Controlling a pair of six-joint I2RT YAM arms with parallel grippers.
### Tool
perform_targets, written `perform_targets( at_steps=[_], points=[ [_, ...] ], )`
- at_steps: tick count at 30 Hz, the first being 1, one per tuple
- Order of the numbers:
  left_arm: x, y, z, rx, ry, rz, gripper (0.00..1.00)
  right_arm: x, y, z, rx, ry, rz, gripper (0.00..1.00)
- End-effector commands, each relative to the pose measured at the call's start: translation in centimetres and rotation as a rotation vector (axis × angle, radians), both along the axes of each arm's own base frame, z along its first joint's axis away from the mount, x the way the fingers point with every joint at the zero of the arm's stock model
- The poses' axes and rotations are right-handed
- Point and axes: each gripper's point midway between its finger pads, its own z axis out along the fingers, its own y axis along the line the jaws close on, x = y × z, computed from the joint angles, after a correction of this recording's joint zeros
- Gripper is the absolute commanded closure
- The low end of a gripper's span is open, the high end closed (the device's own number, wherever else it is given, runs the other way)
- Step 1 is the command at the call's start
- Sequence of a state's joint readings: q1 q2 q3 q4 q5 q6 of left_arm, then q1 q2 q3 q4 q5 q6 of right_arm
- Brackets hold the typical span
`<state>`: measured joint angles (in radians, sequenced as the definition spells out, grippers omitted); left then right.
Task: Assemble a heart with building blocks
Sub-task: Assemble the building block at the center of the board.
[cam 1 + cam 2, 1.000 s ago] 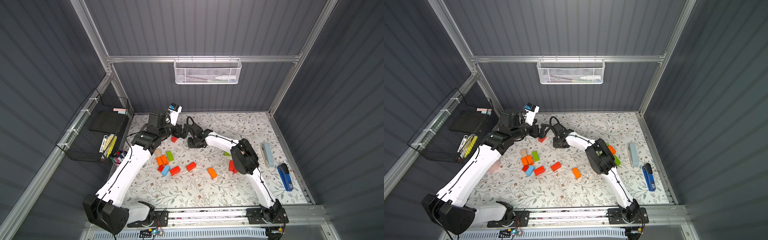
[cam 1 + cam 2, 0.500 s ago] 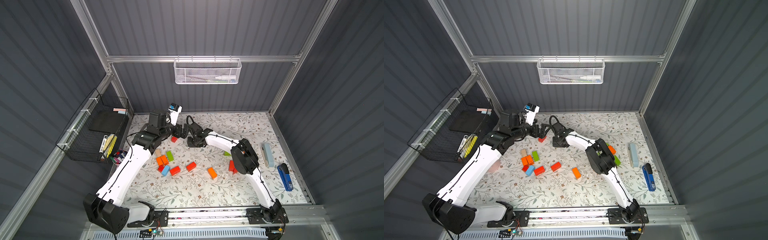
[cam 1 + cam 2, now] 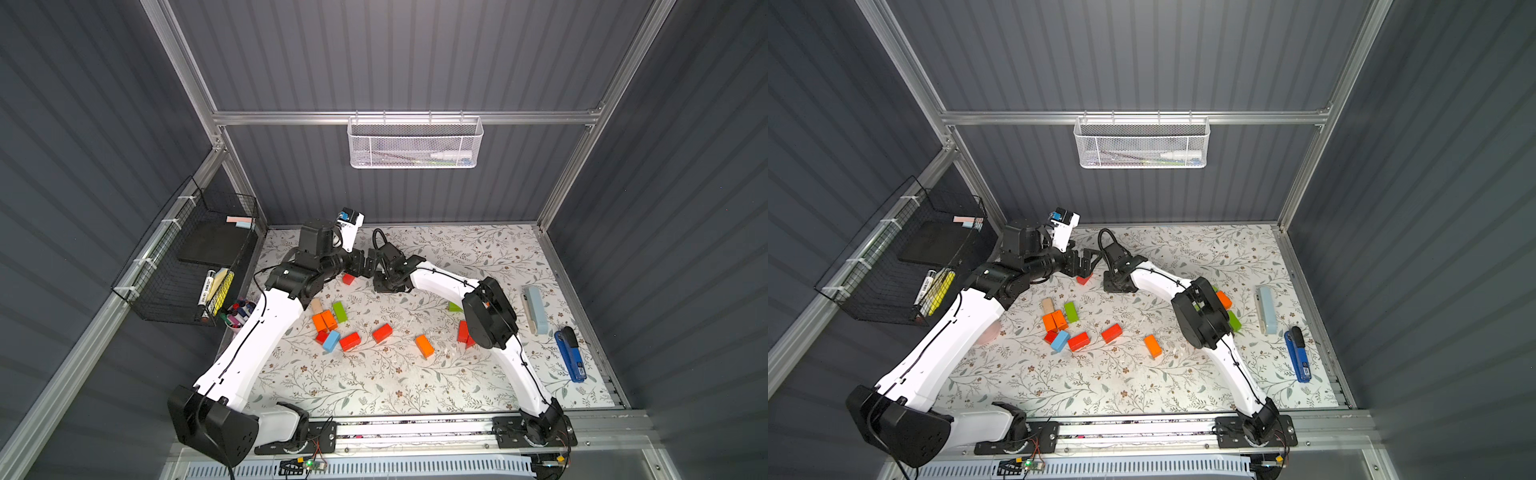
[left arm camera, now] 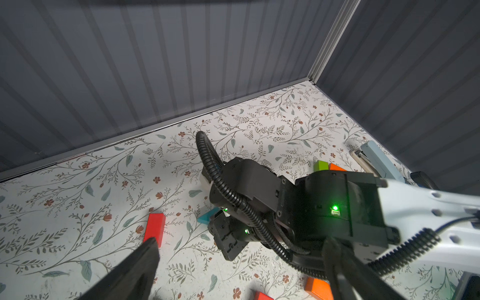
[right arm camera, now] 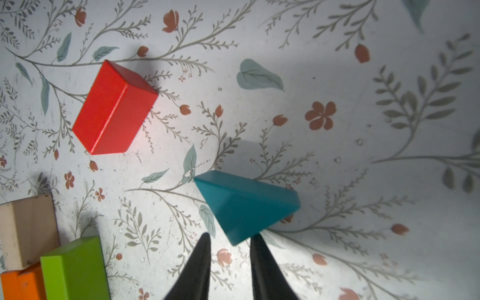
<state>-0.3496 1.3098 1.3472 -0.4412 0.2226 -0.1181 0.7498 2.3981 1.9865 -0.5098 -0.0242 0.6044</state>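
The lone red brick [image 3: 348,279] lies on the floral table [image 3: 374,386], and the other things are placed from it. The left end effector [image 3: 365,266] hangs high above the table with its jaws spread wide and nothing between them. In the left wrist view one of its dark fingers [image 4: 135,270] overlaps the lone red brick's near end.

The teal wedge [image 5: 246,207] lies just beside the lone red brick on the right arm's side, apart from it. The right end effector [image 5: 230,249] points down at the wedge. Its fingertips stand narrowly apart with a corner of the wedge between them. Whether they press on the wedge cannot be told.

From the lone red brick toward the arms' bases lies a loose cluster. In it, a tan block [image 3: 316,306] and a green brick [image 3: 340,311] sit beside two orange bricks [image 3: 324,321] that touch side by side. Just past these are a blue brick [image 3: 331,341] and a second red brick [image 3: 350,341]. A third red brick [image 3: 382,333] and a single orange brick [image 3: 424,346] lie separately, farther toward the right arm's side.

A green block [image 3: 455,307] shows partly behind the right arm's elbow. Well away from the lone red brick, on the right arm's side, lies a blue stapler [image 3: 571,353].
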Motion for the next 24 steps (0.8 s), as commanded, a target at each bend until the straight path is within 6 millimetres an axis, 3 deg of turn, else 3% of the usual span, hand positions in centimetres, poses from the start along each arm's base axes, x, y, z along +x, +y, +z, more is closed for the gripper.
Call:
perform_targets(
  at_steps=[1, 5, 11, 13, 18, 24],
  points=[
    [1.0, 0.8, -1.5, 0.008, 0.045, 0.072, 0.01, -0.9, -0.1, 1.6, 0.003, -0.006, 0.031, 0.70],
    [2.2, 1.6, -4.2, 0.035, 0.127, 0.150, 0.01, -2.1, -1.5, 3.7, -0.004, -0.046, 0.063, 0.69],
    [5.4, 3.4, -9.9, 0.091, 0.287, 0.261, 0.01, -5.1, -3.5, 5.9, 0.031, -0.107, 0.167, 0.64],
    [7.0, 3.9, -10.3, 0.108, 0.291, 0.298, 0.01, -6.2, -4.2, 6.6, 0.049, -0.123, 0.203, 0.64],
    [10.1, 4.8, -14.4, 0.142, 0.382, 0.390, 0.04, -8.6, -6.3, 7.2, 0.072, -0.146, 0.247, 0.62],
    [13.3, 6.3, -18.1, 0.173, 0.444, 0.455, 0.14, -10.0, -8.5, 7.1, 0.105, -0.154, 0.226, 0.62]
  ],
)
